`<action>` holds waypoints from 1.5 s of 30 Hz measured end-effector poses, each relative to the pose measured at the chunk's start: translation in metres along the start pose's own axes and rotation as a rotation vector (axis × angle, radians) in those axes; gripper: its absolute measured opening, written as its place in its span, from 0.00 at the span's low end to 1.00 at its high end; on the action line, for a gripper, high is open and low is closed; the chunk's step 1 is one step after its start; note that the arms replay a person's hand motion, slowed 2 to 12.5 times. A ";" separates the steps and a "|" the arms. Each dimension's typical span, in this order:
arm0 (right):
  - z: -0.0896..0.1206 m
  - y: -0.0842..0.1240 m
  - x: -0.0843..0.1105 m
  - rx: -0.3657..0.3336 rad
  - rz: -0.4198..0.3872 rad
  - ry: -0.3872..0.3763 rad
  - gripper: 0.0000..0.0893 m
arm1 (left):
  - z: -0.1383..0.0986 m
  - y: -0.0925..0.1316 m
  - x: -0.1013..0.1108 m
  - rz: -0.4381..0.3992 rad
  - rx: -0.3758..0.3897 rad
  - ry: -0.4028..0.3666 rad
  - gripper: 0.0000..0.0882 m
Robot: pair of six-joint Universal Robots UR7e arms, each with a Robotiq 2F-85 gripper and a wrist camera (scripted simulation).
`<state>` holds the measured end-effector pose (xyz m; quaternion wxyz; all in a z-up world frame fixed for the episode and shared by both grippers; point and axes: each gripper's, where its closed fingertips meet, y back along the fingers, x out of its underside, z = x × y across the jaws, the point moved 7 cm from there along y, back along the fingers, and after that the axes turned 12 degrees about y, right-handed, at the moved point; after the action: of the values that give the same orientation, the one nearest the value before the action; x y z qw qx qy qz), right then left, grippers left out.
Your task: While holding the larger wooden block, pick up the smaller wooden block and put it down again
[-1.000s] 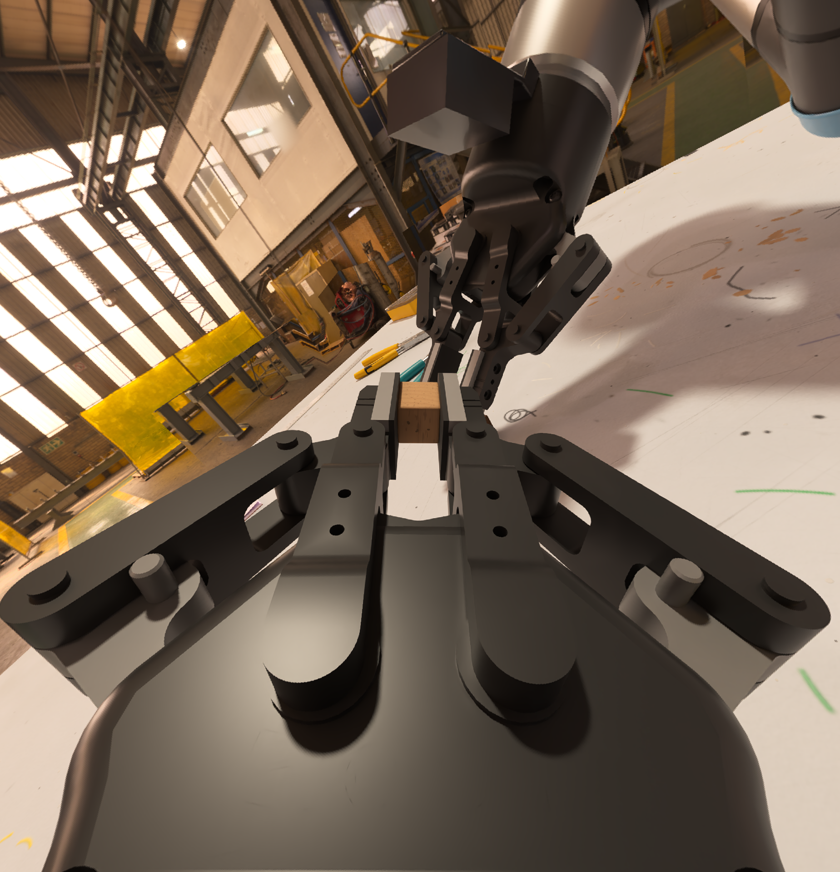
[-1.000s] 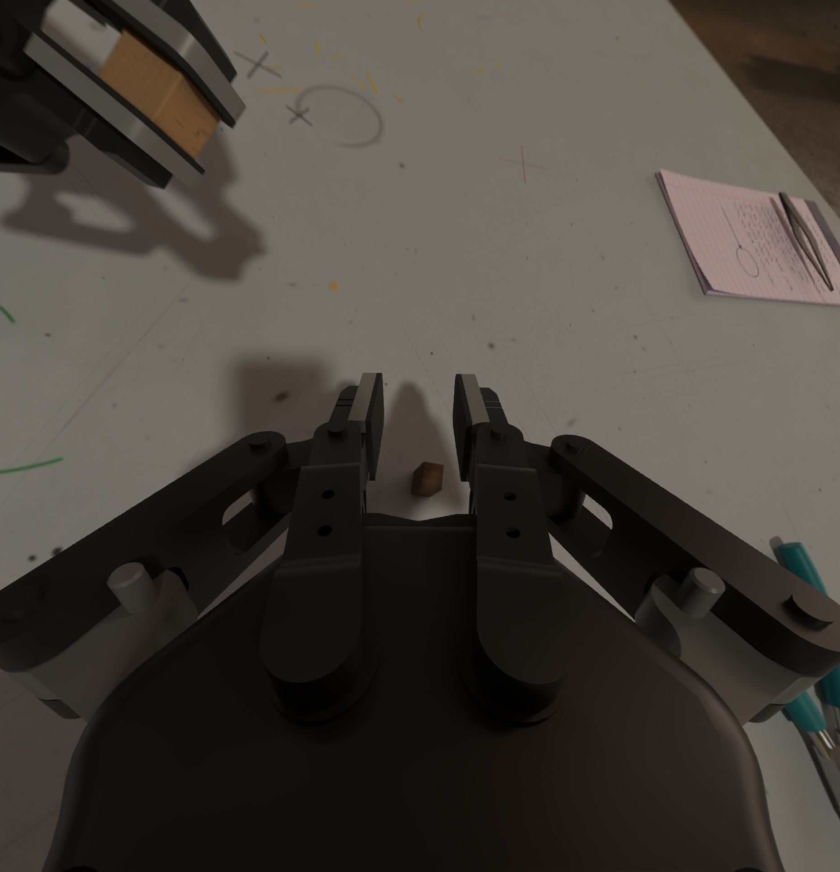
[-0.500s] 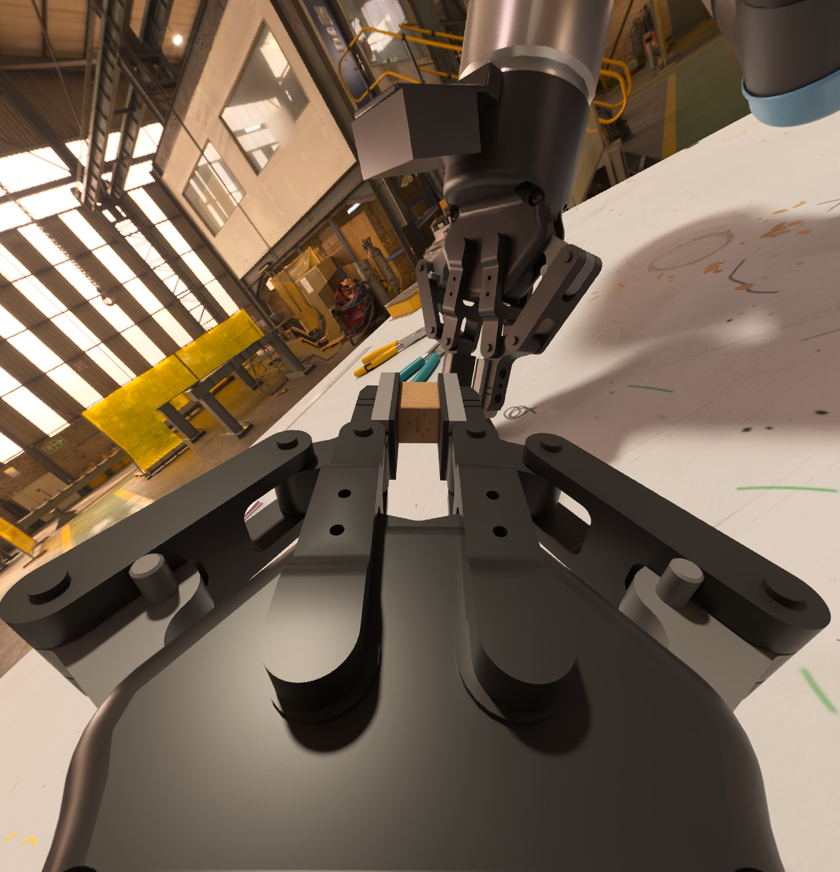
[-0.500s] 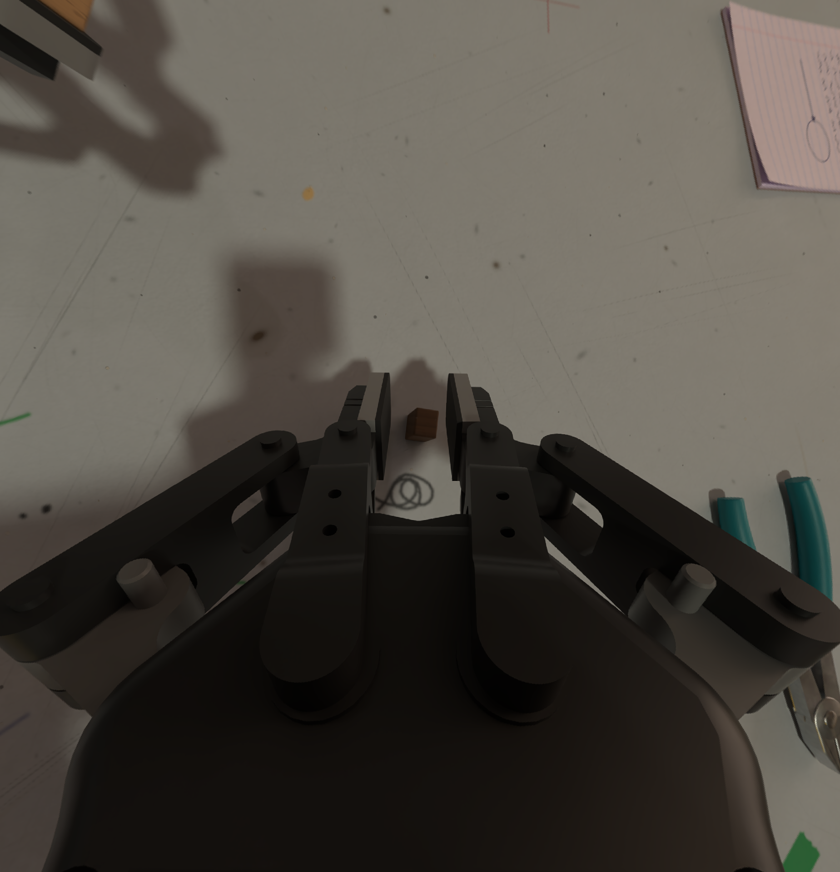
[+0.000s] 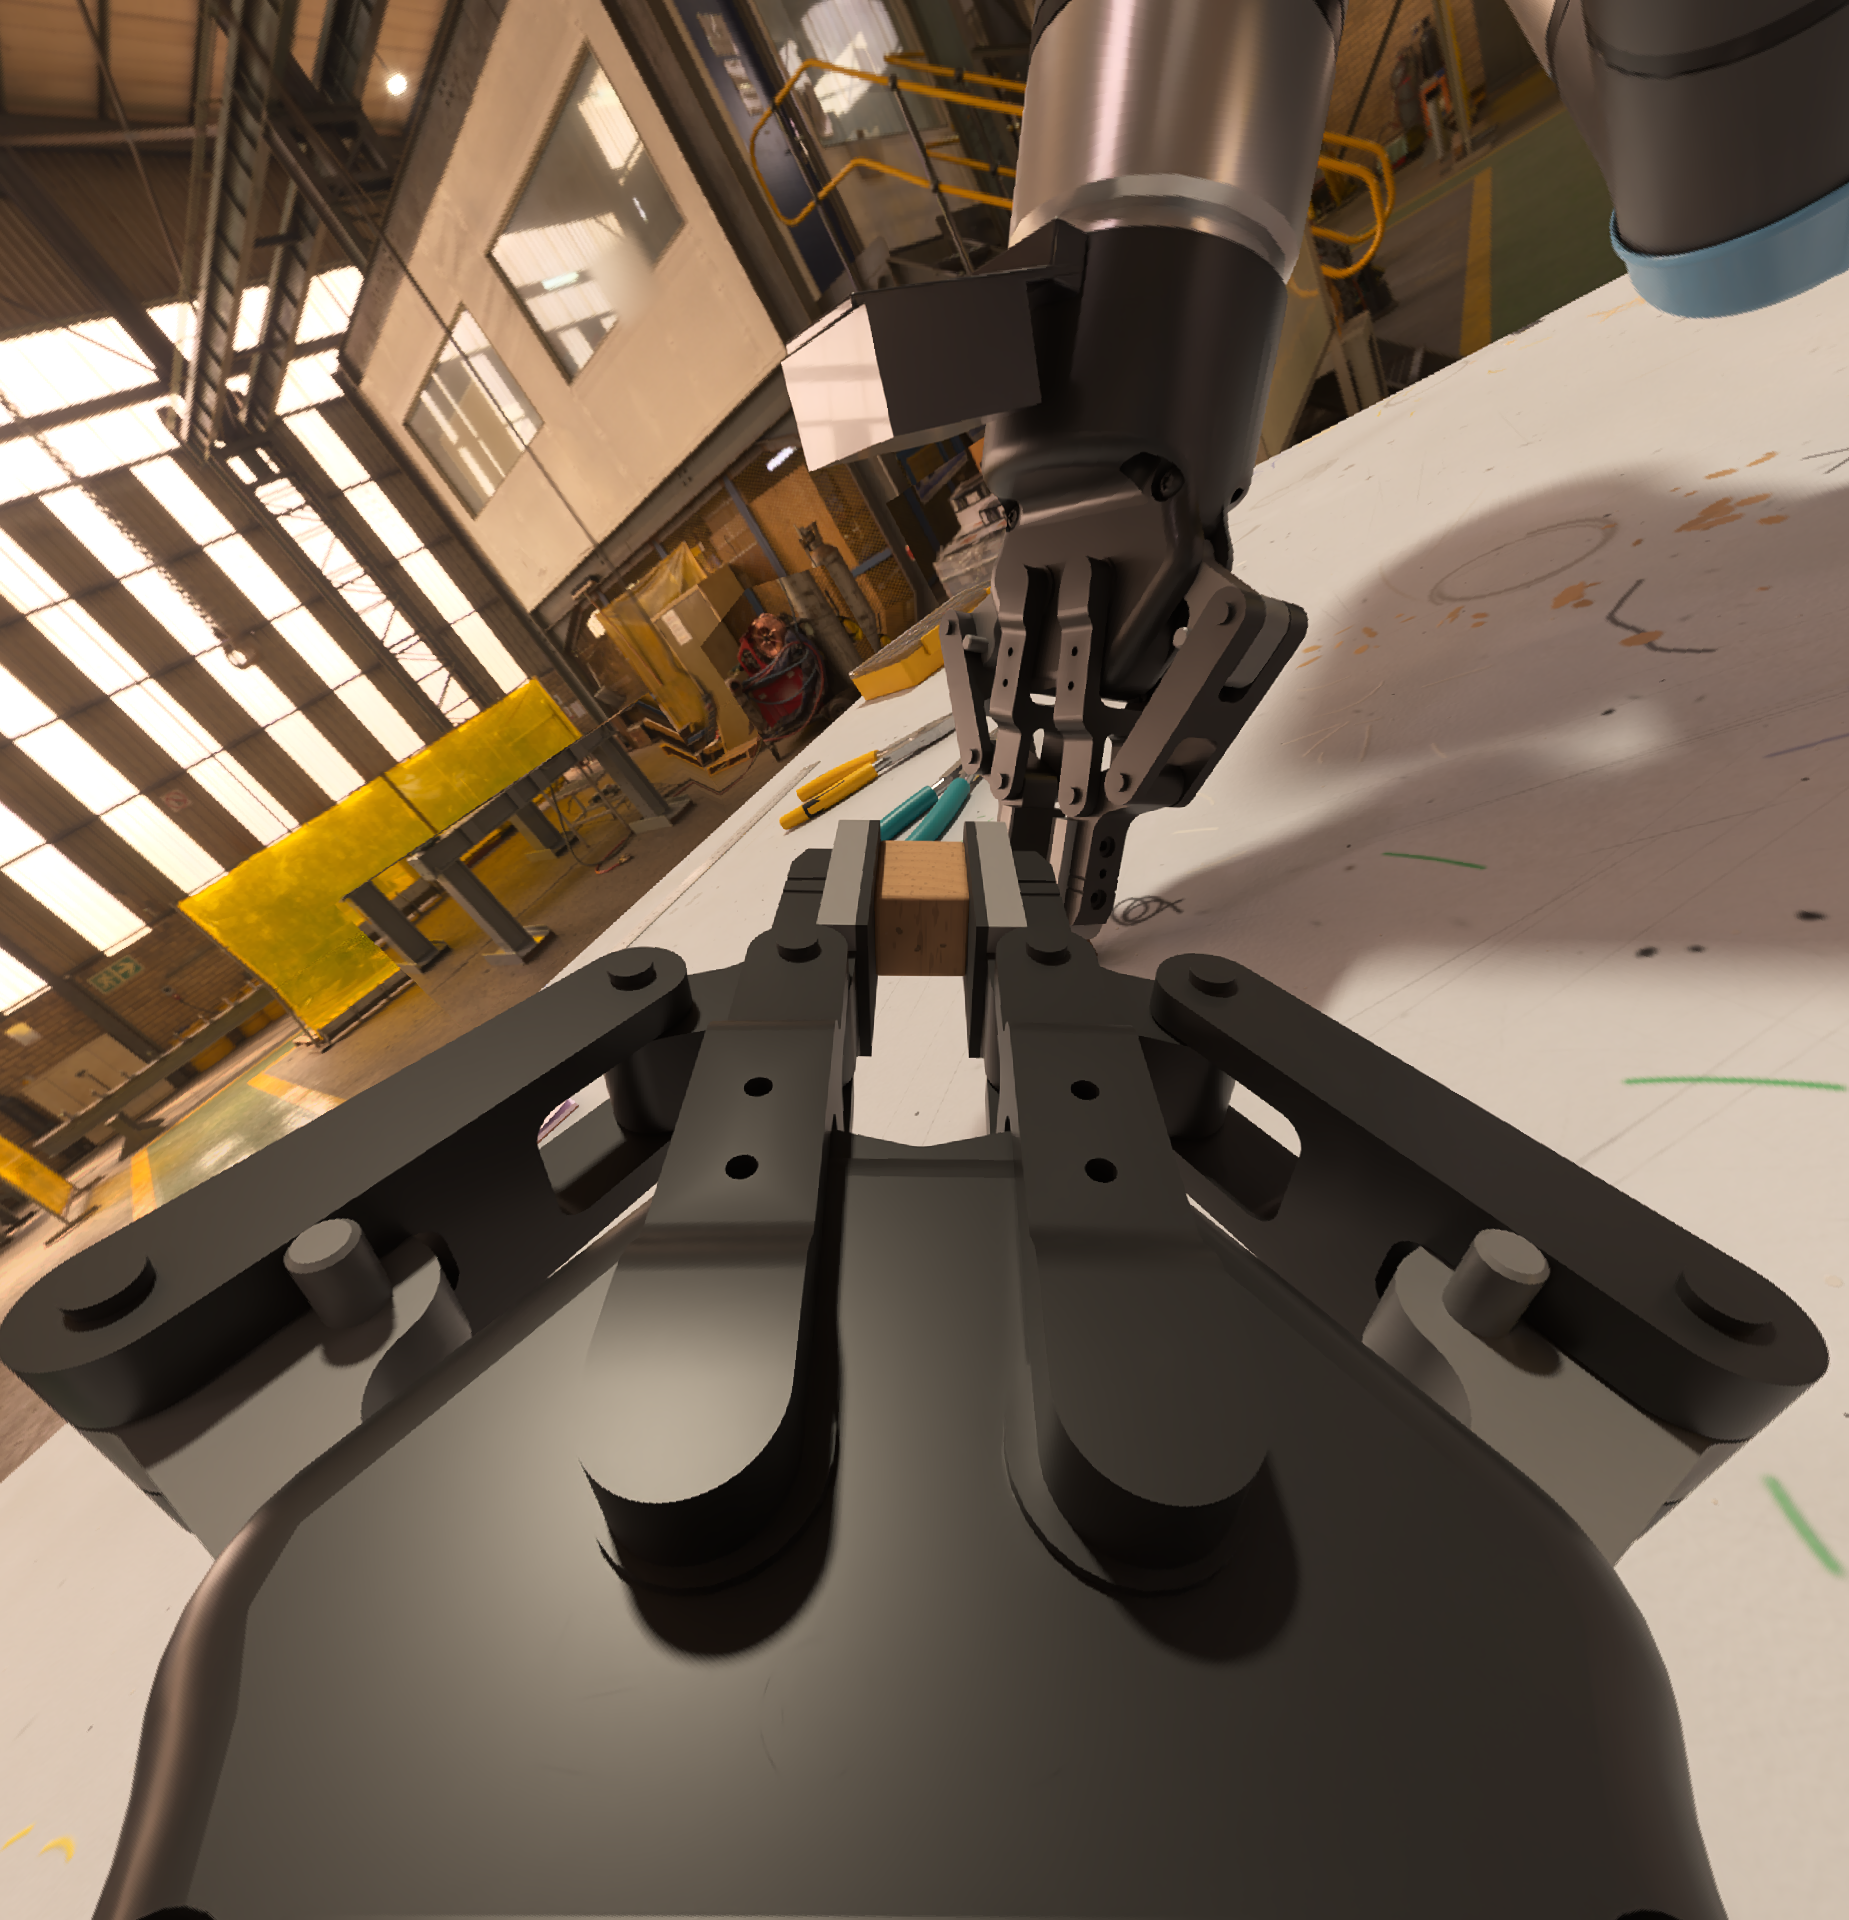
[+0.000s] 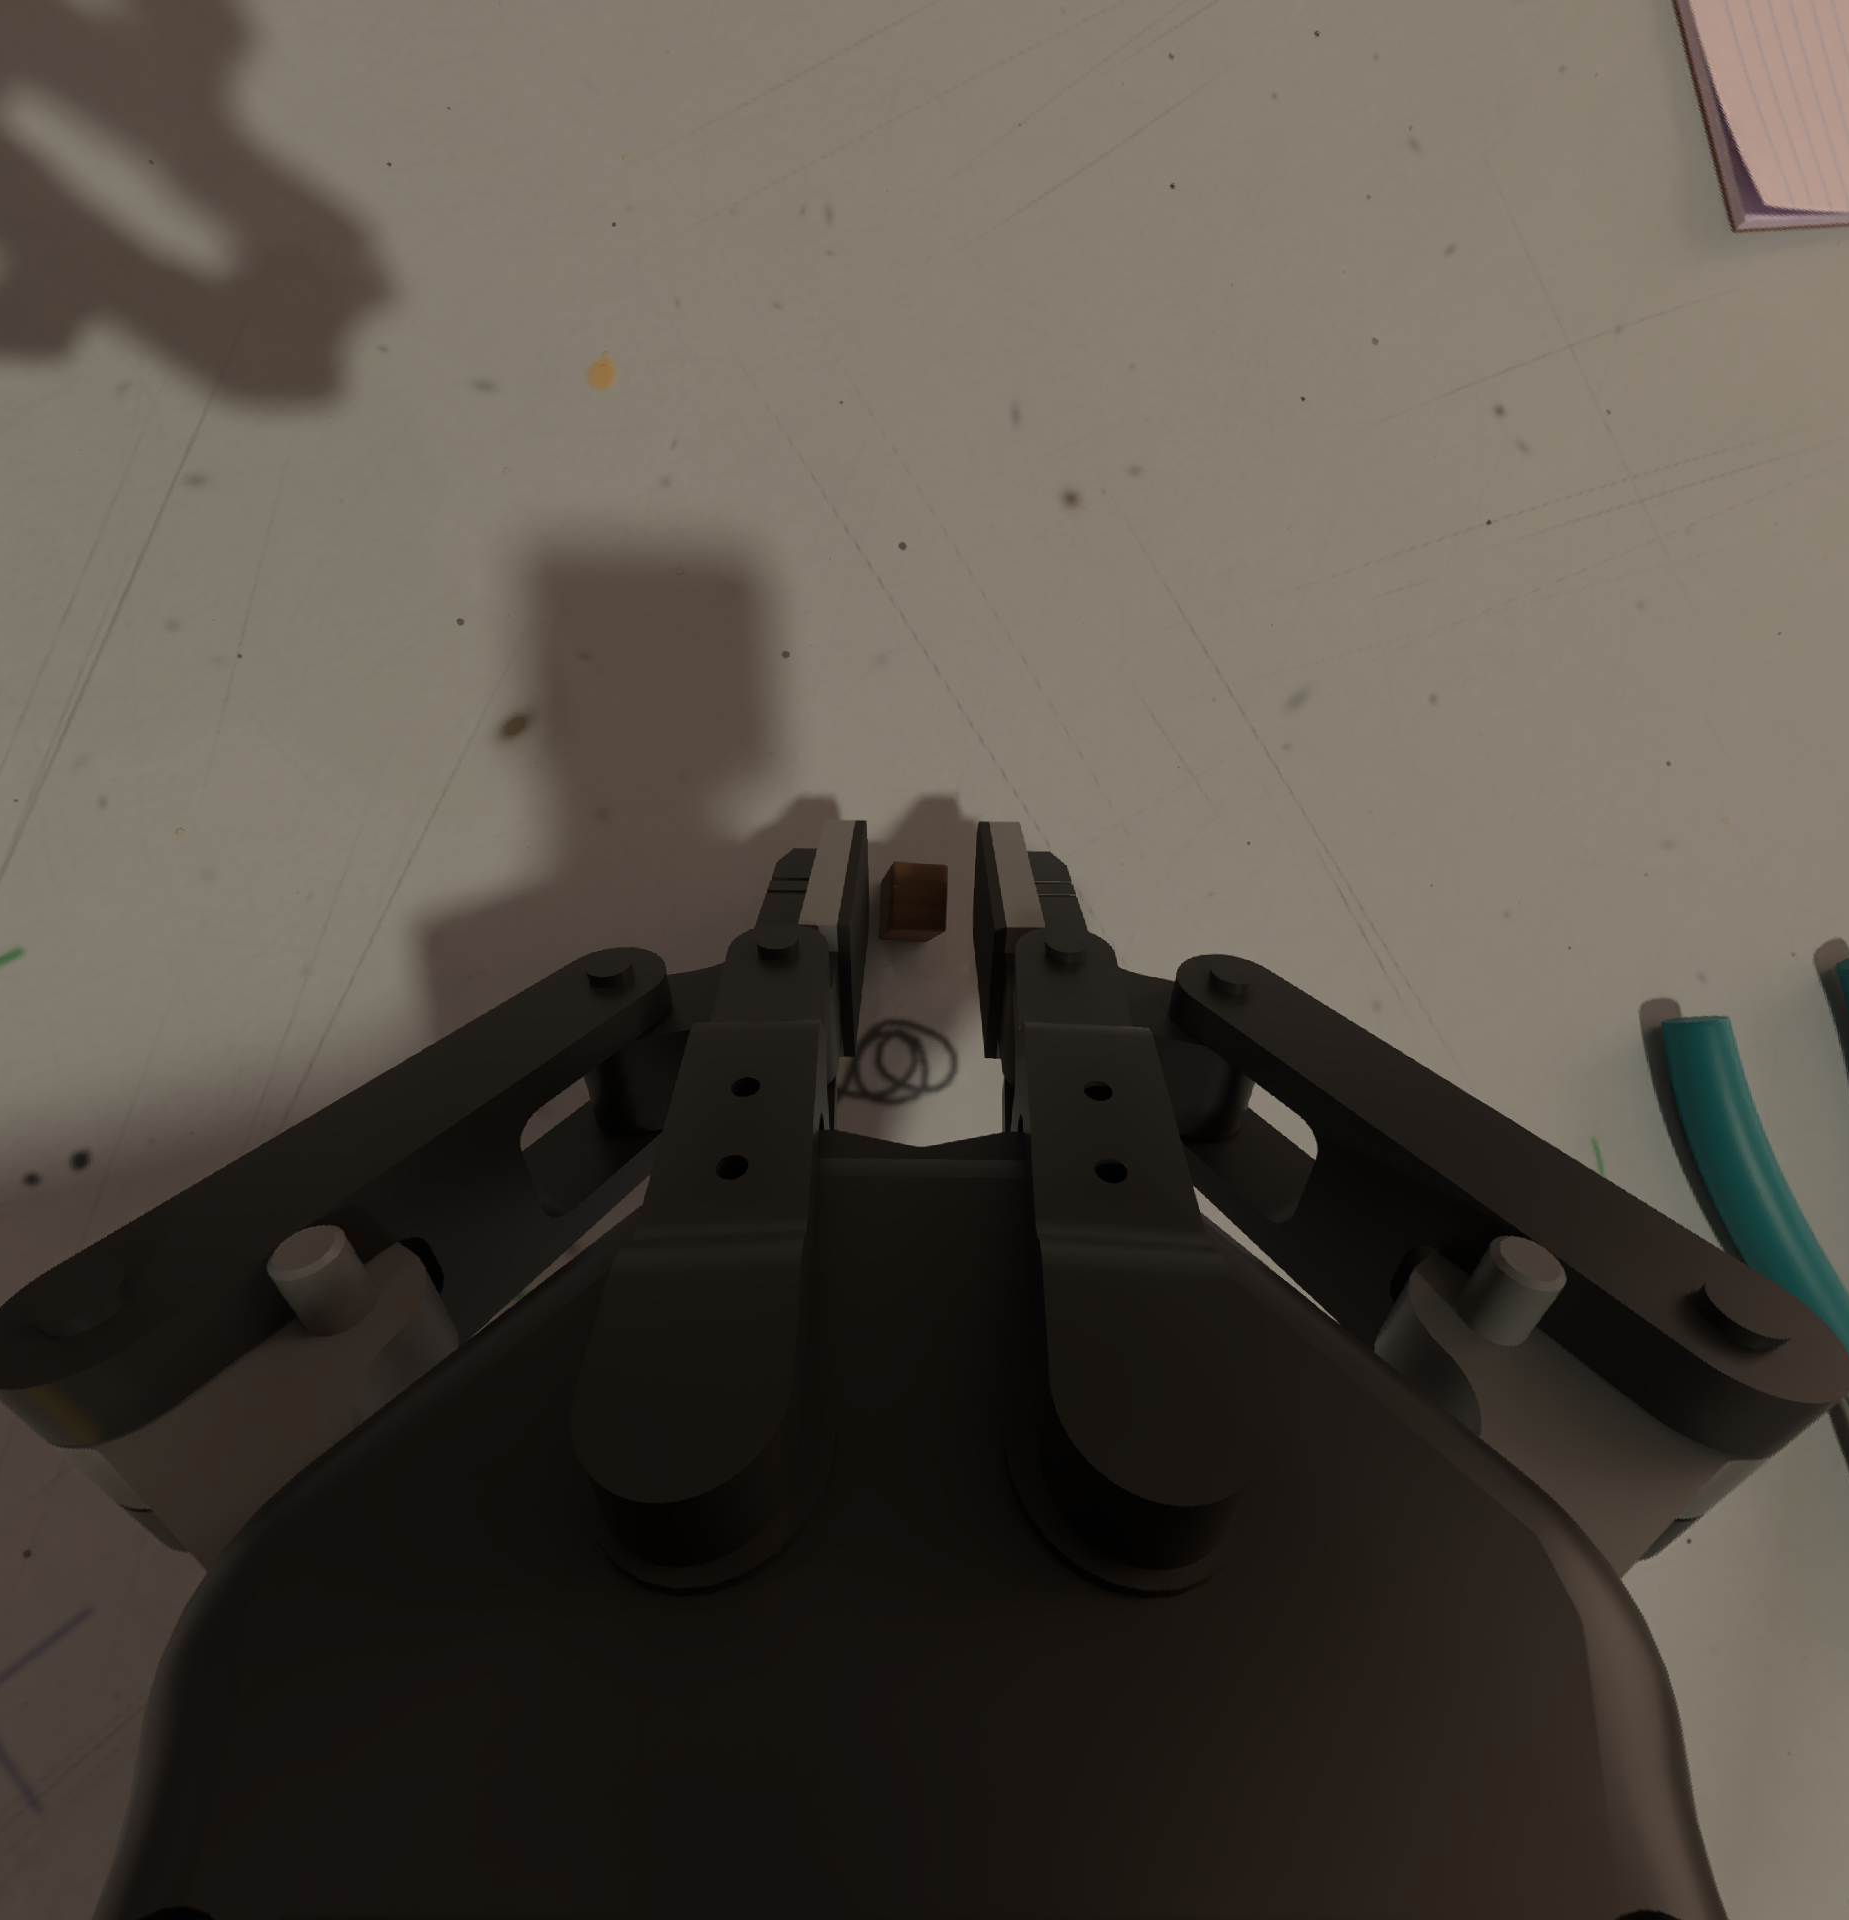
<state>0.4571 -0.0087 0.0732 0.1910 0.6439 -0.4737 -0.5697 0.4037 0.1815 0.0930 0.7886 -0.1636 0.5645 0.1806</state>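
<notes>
Pads (image 6: 1003, 883) of right gripper (image 6: 912, 883) flank smaller block (image 6: 912, 902).

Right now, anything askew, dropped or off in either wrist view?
Nothing stands out. The larger wooden block sits square in the left gripper. The smaller wooden block rests on the table between the right gripper fingers, untouched, gaps on both sides.

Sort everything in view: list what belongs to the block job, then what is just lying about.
Job:
- larger wooden block, clamped in the left claw
- smaller wooden block, on the table between the open right claw's fingers

Lying about:
- teal-handled pliers
- yellow-handled tool
- pink notepad
</notes>
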 end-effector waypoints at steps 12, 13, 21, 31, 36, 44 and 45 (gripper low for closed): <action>0.002 -0.002 0.000 -0.021 -0.004 -0.033 0.21 | 0.000 0.000 0.000 0.002 0.000 0.005 0.16; 0.002 -0.003 0.000 -0.022 -0.005 -0.036 0.20 | 0.000 0.000 0.000 0.002 0.001 0.006 0.16; 0.001 -0.007 0.001 -0.021 -0.005 -0.046 0.16 | 0.001 -0.001 0.000 0.006 0.003 0.009 0.16; -0.001 -0.008 0.001 -0.008 -0.026 -0.032 0.11 | 0.001 -0.001 0.000 0.012 0.012 0.018 0.16; -0.002 -0.005 -0.002 -0.022 -0.077 -0.042 0.11 | 0.002 -0.001 0.000 0.015 0.020 0.033 0.16; -0.003 0.004 -0.010 -0.072 -0.192 -0.042 0.11 | 0.005 -0.001 0.000 0.008 0.046 0.081 0.16; -0.002 0.005 -0.011 -0.079 -0.206 -0.037 0.11 | 0.006 0.000 -0.001 0.007 0.050 0.090 0.16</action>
<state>0.4583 -0.0026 0.0837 0.1479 0.6706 -0.3856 -0.6162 0.4087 0.1839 0.0954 0.7657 -0.1498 0.6043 0.1615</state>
